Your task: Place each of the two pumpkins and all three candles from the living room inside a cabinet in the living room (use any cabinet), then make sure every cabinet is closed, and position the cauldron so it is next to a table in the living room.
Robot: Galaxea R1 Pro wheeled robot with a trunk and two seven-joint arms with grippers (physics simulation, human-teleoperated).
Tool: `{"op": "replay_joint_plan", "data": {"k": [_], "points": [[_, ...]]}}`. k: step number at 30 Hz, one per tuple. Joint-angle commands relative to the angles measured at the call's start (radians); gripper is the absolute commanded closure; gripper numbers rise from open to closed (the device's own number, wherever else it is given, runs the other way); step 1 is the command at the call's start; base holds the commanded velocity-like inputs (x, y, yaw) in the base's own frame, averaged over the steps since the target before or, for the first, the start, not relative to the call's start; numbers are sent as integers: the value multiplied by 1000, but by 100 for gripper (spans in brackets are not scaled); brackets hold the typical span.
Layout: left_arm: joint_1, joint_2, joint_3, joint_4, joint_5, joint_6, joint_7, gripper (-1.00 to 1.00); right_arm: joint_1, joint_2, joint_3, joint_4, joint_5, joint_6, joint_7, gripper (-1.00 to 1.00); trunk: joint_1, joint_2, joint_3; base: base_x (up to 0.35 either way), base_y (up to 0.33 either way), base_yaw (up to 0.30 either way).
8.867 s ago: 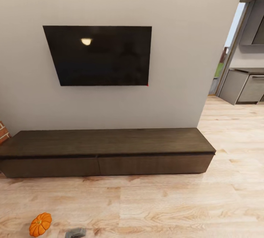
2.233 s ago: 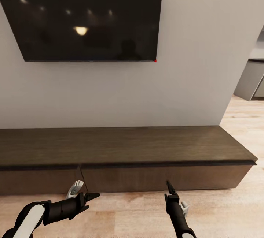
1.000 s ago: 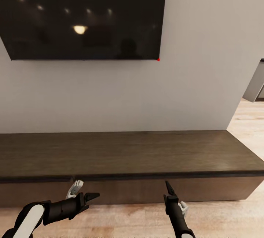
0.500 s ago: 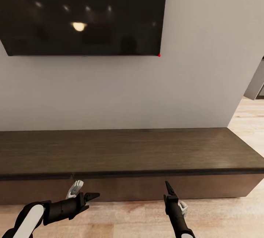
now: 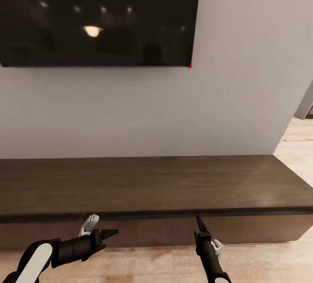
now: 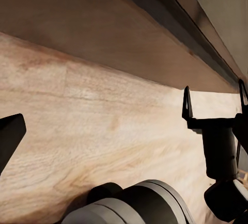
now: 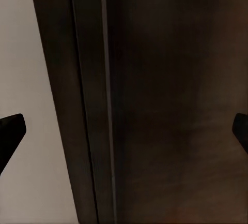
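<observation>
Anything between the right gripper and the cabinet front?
Nothing visible. The right gripper hangs open just ahead of the cabinet drawer front, with bare floor beneath. The right wrist view looks straight at dark wood between its fingertips.

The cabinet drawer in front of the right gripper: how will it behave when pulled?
The cabinet front shows no handle, so the right gripper would probably slip on the flat wood. The drawer front looks rigid and likely slides straight out.
</observation>
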Motion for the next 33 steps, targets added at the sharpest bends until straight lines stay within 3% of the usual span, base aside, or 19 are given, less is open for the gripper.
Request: {"op": "replay_joint_plan", "data": {"k": [1,33], "points": [[0,0,0,0,0,0,0,-100,0,0,0,0,0,0,0,-100,0,0,0,185,0,0],[0,0,0,0,0,0,0,-100,-1,0,0,1,0,1,-13,-100,0,0,0,42,0,0]]}}
